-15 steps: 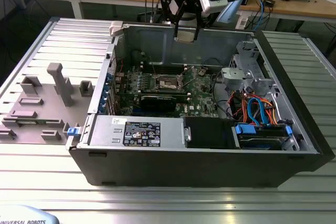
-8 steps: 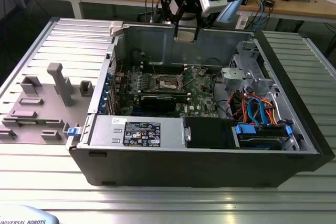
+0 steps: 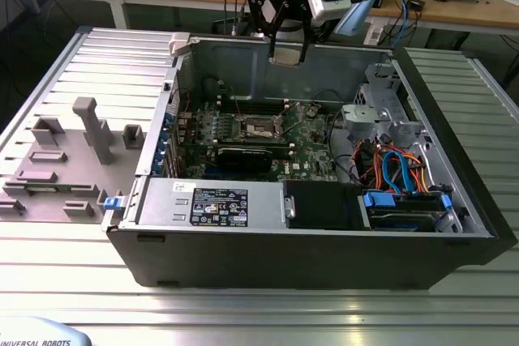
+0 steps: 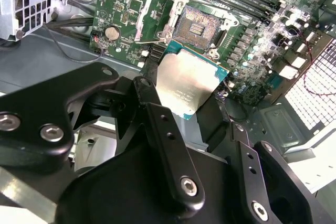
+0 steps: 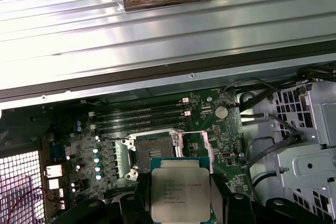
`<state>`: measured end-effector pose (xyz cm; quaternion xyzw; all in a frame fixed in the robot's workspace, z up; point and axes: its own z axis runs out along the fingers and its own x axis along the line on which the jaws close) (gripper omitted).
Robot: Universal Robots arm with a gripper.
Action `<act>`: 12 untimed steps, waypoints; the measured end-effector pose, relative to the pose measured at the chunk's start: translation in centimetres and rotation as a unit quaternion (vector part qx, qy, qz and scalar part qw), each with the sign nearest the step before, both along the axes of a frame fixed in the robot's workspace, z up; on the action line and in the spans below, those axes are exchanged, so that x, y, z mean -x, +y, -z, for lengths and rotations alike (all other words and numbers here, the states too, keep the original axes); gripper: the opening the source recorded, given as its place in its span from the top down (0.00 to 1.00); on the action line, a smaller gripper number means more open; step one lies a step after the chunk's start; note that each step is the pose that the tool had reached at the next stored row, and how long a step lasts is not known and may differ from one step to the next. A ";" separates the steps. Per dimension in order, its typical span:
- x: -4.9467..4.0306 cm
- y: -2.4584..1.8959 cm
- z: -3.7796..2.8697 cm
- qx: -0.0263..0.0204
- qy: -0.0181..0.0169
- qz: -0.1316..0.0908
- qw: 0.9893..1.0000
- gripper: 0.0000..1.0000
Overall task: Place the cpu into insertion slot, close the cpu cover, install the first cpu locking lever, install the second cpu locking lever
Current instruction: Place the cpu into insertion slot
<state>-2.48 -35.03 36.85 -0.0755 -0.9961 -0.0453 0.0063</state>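
cpu (image 5: 180, 195) top: several lines of fine print, too small to read.
power supply sticker (image 3: 219, 202): black, white print, illegible.
pale housing (image 3: 36, 338), table (image 3: 243, 313) edge: capital lettering, cut off.

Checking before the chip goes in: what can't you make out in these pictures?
The cpu underside: faces away in both wrist views, clamped in the pincer.
Part of the insertion slot: behind the cpu in the first wrist view.
Slot pins: too small in the exterior view.

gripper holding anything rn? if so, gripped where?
Yes. The gripper holds the cpu by two opposite side edges, one of the fingers on each, with the metal top facing both wrist views.
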 end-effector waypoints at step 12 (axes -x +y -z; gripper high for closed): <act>0.00 0.00 0.00 0.000 0.000 0.005 1.000 0.46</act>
